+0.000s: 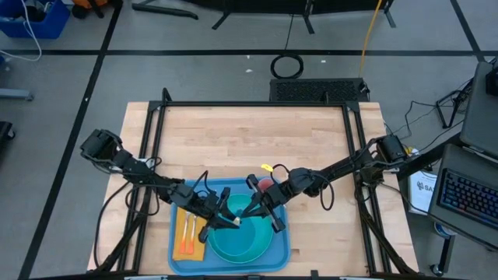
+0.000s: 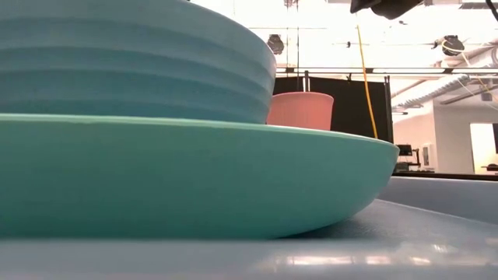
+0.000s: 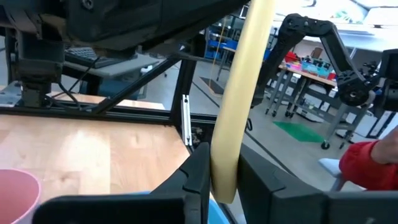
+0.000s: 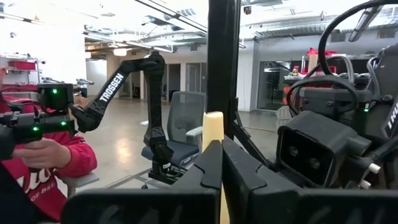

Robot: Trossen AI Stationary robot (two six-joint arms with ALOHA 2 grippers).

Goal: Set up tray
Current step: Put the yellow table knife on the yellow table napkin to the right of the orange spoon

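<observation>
A blue tray (image 1: pixel 282 255) lies at the table's near edge. On it are a teal plate (image 1: pixel 243 245) with a teal bowl (image 2: pixel 132 62), an orange napkin (image 1: pixel 189 235) with utensils on it, and a pink cup (image 1: pixel 267 185). Above the bowl my left gripper (image 1: pixel 226 212) and my right gripper (image 1: pixel 254 207) meet. Only the left is shut on a pale yellow utensil (image 3: pixel 239 93). What kind of utensil it is cannot be told. My left gripper pinches the utensil between its two fingers (image 3: pixel 198 177) close to one end (image 3: pixel 224 186), which sticks out just past them. It comes level from the table's left and lies across the utensil, which is clear of the bowl. My right gripper is shut and empty just short of the same utensil, coming from the table's right and slanting a little upward. A short pale end (image 4: pixel 213 127) stands out beyond the fingers. The rest of the utensil is hidden by the gripper.
Bare wooden tabletop (image 1: pixel 249 140) stretches toward the far edge, framed by black rails (image 1: pixel 257 103). Beyond the table a person in a red top (image 4: pixel 37 165) holds a dark controller, and another arm (image 4: pixel 134 81) stands on the floor.
</observation>
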